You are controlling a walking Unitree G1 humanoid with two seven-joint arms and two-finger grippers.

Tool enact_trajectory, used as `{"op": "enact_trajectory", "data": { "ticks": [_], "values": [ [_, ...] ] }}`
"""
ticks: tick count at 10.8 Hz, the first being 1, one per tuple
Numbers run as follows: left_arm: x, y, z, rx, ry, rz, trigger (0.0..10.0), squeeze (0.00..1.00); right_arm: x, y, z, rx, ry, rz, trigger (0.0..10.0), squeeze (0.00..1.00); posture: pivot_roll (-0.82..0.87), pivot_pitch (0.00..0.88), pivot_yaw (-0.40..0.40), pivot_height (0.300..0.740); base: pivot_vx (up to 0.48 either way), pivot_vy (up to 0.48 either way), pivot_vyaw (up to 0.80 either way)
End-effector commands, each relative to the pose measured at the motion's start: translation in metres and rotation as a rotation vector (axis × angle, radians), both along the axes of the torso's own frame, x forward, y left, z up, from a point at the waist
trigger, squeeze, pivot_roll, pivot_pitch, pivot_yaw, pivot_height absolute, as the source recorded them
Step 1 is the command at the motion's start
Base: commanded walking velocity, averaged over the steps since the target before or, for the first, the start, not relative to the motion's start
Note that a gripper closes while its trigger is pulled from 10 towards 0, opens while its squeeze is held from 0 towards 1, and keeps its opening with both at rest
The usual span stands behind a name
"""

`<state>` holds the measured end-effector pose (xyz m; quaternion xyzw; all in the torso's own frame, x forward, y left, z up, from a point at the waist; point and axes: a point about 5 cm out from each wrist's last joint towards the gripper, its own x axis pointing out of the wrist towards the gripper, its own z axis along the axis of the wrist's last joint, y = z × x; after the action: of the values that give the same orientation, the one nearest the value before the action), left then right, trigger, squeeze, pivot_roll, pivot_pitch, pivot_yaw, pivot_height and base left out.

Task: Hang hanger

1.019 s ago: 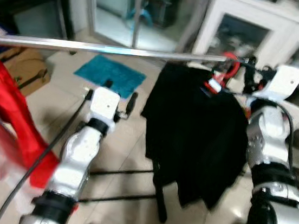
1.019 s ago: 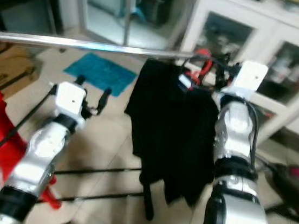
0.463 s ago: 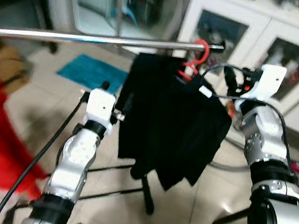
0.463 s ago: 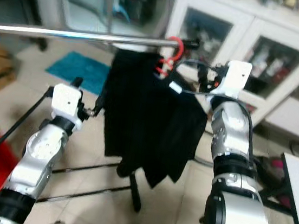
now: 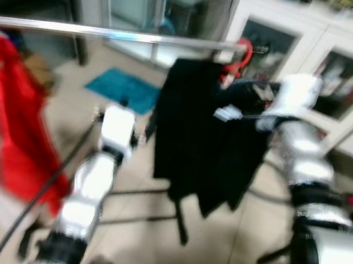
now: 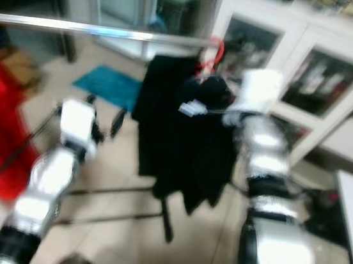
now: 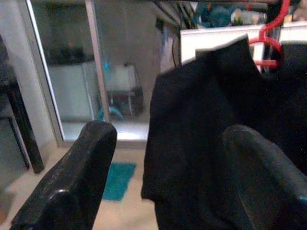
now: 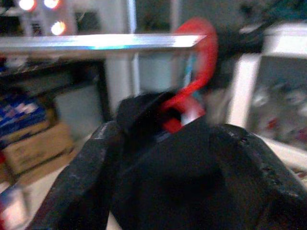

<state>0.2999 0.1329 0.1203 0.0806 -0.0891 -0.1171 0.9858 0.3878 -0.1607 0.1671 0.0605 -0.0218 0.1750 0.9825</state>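
Hanger [image 5: 240,56], red, has its hook over the rail [image 5: 111,33] near the rail's right end, with a black garment [image 5: 195,134] draped below it. Left eye view, and it's blurred: the right gripper [image 5: 252,96] is up just under the rail, pressed against the garment's shoulder right below the hook. Whether those fingers are clamped or apart, cannot tell from here. The left gripper [image 5: 149,121] sits lower, beside the garment's left edge, well under the rail. A red cloth [image 5: 10,118] hangs from the rail's far left. Beyond the rail's right end stands a white cabinet [image 5: 340,55]; a teal mat [image 5: 122,89] lies on the floor beneath the rail.

Right eye view, same picture: hanger hook on the rail, right gripper at the garment's top just below it, left gripper low beside the cloth.

Left wrist view: two black fingers [image 7: 72,182] stand wide apart with nothing between them. Ahead of them hangs the garment, the red hook up at its collar, apart from this gripper.

Right wrist view: the rail runs across above, the red hook curled over its end. The fingers [image 8: 81,177] are spread to either side of the garment's black collar bunched below the hook; contact with the cloth is too blurred to call.
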Motion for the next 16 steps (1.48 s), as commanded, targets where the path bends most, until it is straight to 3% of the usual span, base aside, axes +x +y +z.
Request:
{"op": "enact_trajectory", "data": {
  "ticks": [1, 4, 6, 7, 9, 11, 12, 13, 15, 16],
  "values": [
    [0.001, 0.001, 0.002, 0.013, -0.008, 0.0, 10.0, 0.0, 0.004, 0.005, 0.005, -0.016, -0.012, 0.004, 10.0, 1.0, 0.06, 0.083, -0.09, 0.74, 0.0, 0.0, 0.0],
    [-0.003, 0.008, 0.0, 0.022, -0.003, 0.024, 10.0, 0.0, 0.006, 0.013, 0.005, -0.01, -0.023, -0.007, 10.0, 1.0, 0.08, 0.086, -0.097, 0.74, 0.0, 0.0, 0.0],
    [-0.003, 0.008, 0.002, 0.037, -0.019, 0.02, 10.0, 0.0, 0.009, 0.007, 0.015, -0.037, -0.097, -0.129, 10.0, 1.0, 0.08, 0.091, -0.095, 0.74, 0.0, 0.0, 0.0],
    [-0.005, 0.007, 0.002, 0.036, -0.02, 0.016, 10.0, 0.0, 0.011, 0.008, 0.02, -0.014, -0.106, -0.149, 10.0, 0.0, 0.08, 0.1, -0.093, 0.74, 0.0, 0.0, 0.0],
    [-0.009, 0.006, -0.001, 0.038, -0.011, 0.013, 10.0, 0.0, 0.013, 0.017, 0.02, -0.017, -0.099, -0.127, 10.0, 0.0, 0.09, 0.115, -0.101, 0.74, 0.0, 0.0, 0.0],
    [-0.012, 0.009, -0.002, 0.048, -0.006, 0.028, 10.0, 0.0, 0.012, 0.013, 0.018, -0.009, -0.1, -0.147, 10.0, 0.0, 0.11, 0.109, -0.114, 0.74, 0.0, 0.0, 0.0],
    [-0.019, 0.015, -0.002, 0.054, -0.004, 0.034, 10.0, 0.0, 0.001, 0.009, 0.007, -0.065, -0.146, -0.165, 10.0, 0.0, 0.11, 0.099, -0.116, 0.74, 0.0, 0.0, 0.0],
    [-0.032, 0.021, -0.005, 0.071, 0.007, 0.037, 10.0, 0.0, -0.015, -0.001, -0.005, -0.076, -0.188, -0.219, 10.0, 0.0, 0.11, 0.086, -0.114, 0.74, 0.0, 0.0, 0.0],
    [-0.07, 0.033, -0.005, 0.078, 0.034, 0.076, 10.0, 0.0, -0.065, -0.034, -0.045, -0.129, -0.181, -0.307, 10.0, 0.0, 0.1, 0.073, -0.106, 0.74, 0.0, 0.0, 0.0],
    [-0.083, 0.036, 0.011, 0.061, -0.026, 0.15, 10.0, 0.0, -0.091, -0.055, -0.064, -0.132, -0.146, -0.367, 10.0, 0.0, 0.1, 0.068, -0.106, 0.74, 0.0, 0.0, 0.0]
  ]
}}
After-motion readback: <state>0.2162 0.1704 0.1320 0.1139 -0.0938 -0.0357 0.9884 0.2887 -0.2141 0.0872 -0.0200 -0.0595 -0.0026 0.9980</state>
